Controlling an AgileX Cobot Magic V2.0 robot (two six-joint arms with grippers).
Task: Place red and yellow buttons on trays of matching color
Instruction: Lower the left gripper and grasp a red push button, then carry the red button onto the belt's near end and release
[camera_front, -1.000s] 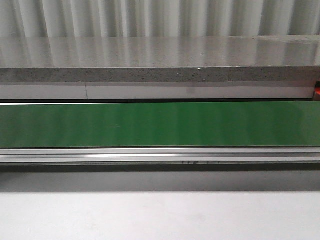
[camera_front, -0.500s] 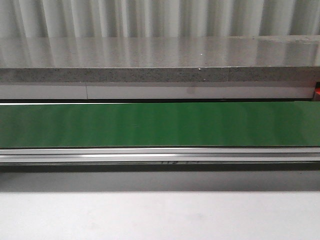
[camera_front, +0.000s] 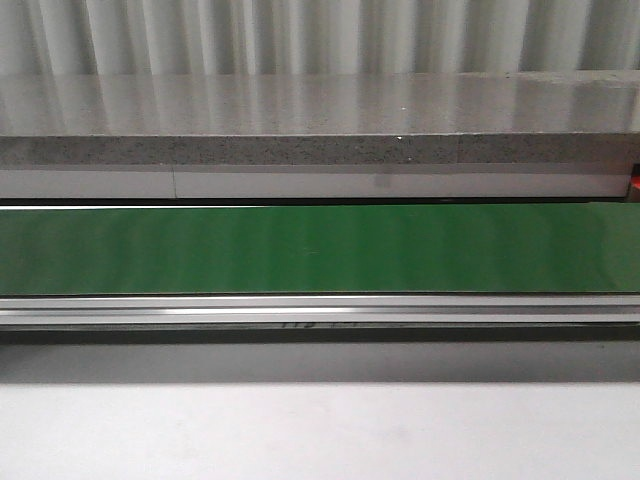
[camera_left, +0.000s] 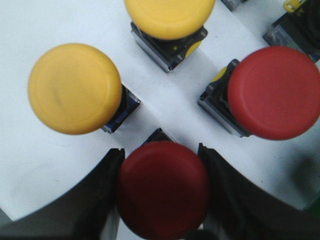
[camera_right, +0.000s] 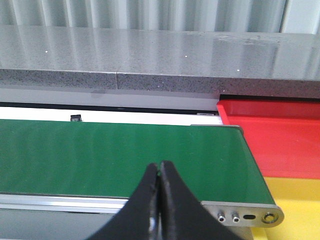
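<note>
In the left wrist view, my left gripper (camera_left: 160, 149) is shut on a dark red button (camera_left: 164, 187), one black finger pressed to each side of its cap. On the white surface around it stand another red button (camera_left: 274, 92) and two yellow buttons (camera_left: 75, 88) (camera_left: 169, 15). My right gripper (camera_right: 159, 164) is shut and empty, hovering over the green belt (camera_right: 100, 155). Past the belt's end lie the red tray (camera_right: 280, 135) and the yellow tray (camera_right: 295, 197), both bare where they show. Neither gripper shows in the front view.
The green conveyor belt (camera_front: 320, 250) runs across the front view with nothing on it, behind a metal rail (camera_front: 320, 312). A grey stone ledge (camera_front: 320, 150) stands behind it. More dark parts (camera_left: 295, 30) sit beside the buttons.
A small dark mark along the belt's front edge has shifted left in the front view. Nothing else there has changed.
</note>
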